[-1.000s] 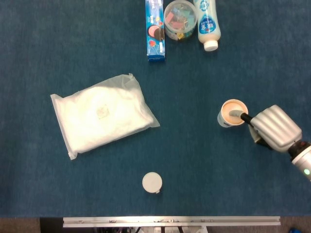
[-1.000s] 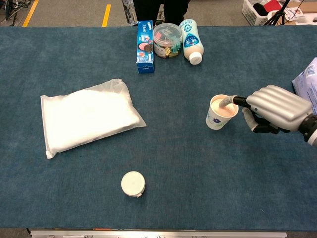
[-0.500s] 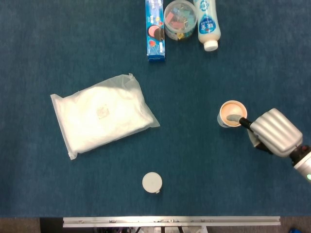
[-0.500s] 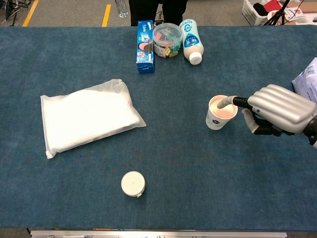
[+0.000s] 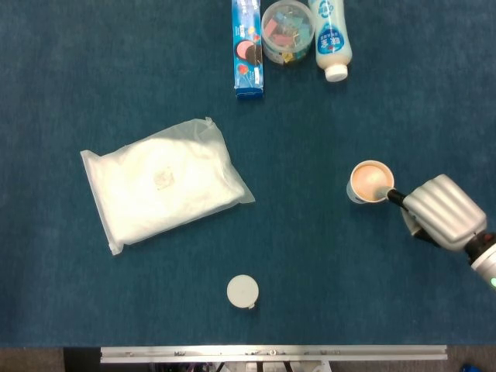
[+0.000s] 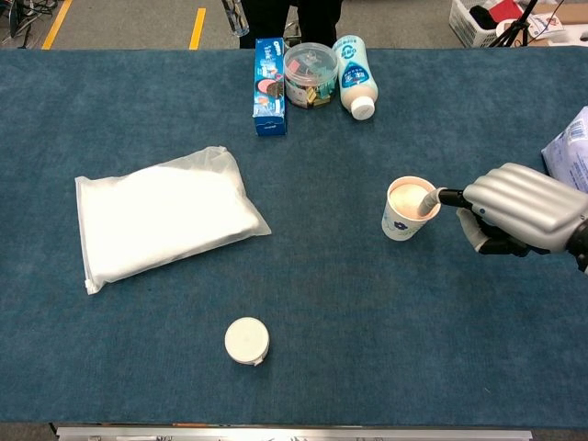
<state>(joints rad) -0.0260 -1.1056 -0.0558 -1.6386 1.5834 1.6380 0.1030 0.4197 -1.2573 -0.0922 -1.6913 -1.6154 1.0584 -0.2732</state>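
A paper cup [image 5: 370,182] [image 6: 409,209] with a pale pinkish filling stands on the blue cloth at the right. My right hand [image 5: 443,211] [image 6: 522,207] lies just to the right of it, one black, grey-tipped finger stretched out. The finger's tip is at the cup's right rim. The rest of the hand stays apart from the cup. Neither view shows my left hand.
A large white plastic bag [image 5: 163,184] lies at the left and a small white round lid [image 5: 242,291] near the front edge. A blue box [image 5: 247,46], a clear tub of clips [image 5: 287,31] and a lying white bottle [image 5: 330,35] line the far edge. A printed packet [image 6: 570,147] is at the right border.
My right hand has drawn back to the right, moving its fingertip from the middle of the cup to its right rim. The cup has stayed put.
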